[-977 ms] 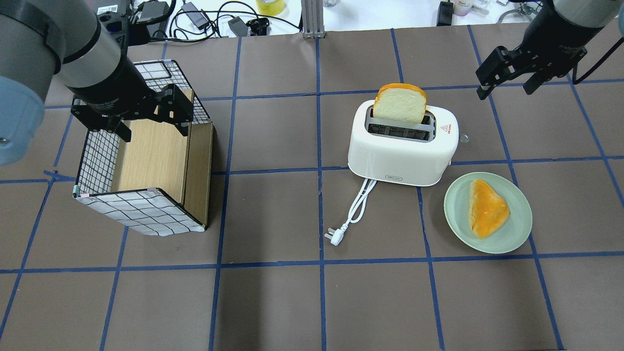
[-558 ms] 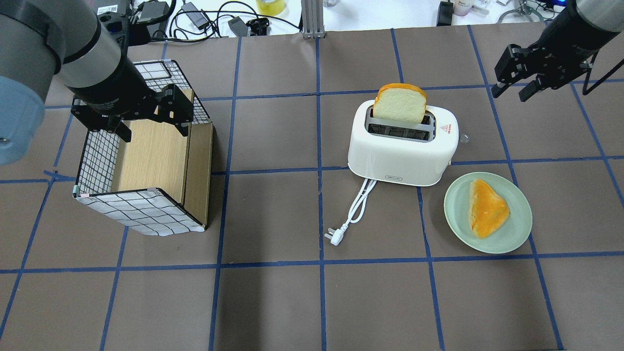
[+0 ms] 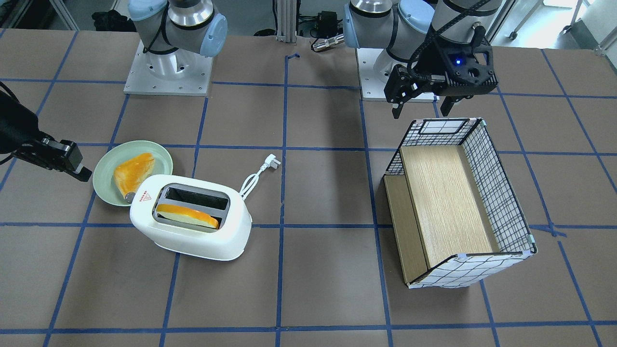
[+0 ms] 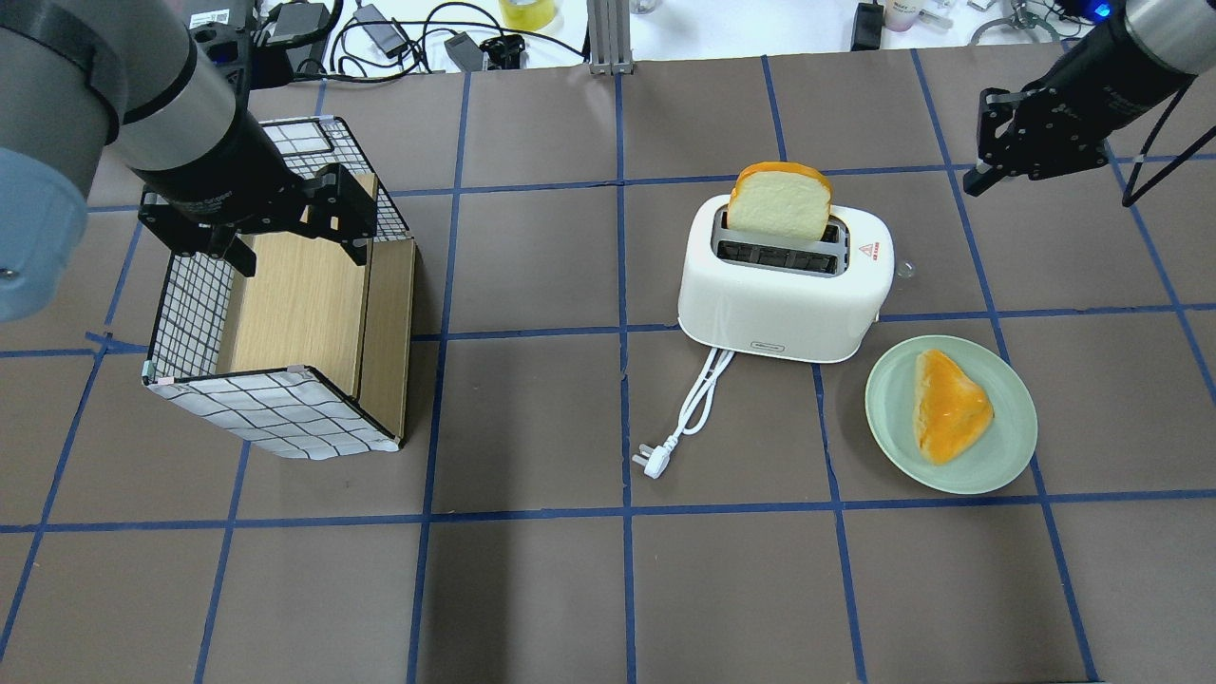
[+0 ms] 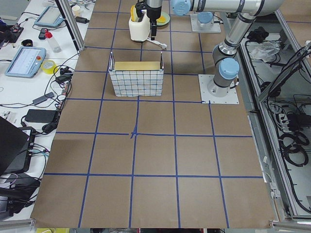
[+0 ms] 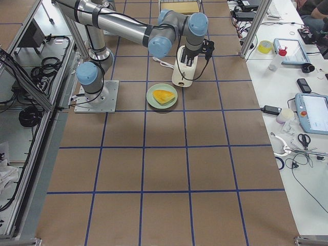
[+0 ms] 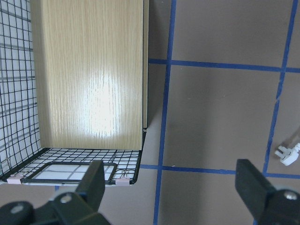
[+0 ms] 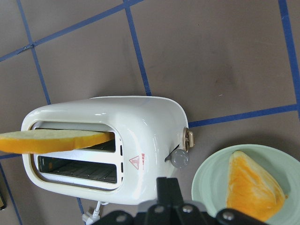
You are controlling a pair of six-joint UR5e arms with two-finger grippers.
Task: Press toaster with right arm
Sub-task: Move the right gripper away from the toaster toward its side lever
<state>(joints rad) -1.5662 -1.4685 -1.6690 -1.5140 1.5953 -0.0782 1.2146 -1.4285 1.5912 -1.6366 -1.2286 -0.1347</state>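
Over the last second, drew the right gripper (image 4: 976, 183) fingers together, apparently fully, and drifted outward. Well apart from the toaster (image 4: 785, 304) beside the green plate (image 4: 883, 418); lever (image 8: 189, 139) unpressed, likely next.

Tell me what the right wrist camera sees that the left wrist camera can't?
Only the right wrist camera shows the toaster with a bread slice sticking out of one slot, its lever and knob, the green plate holding an orange-topped bread piece, and the shut right gripper. Only the left wrist camera shows the wire basket with its wooden board, the toaster's plug at the edge, and the open left gripper. Both show the brown table with blue tape lines.
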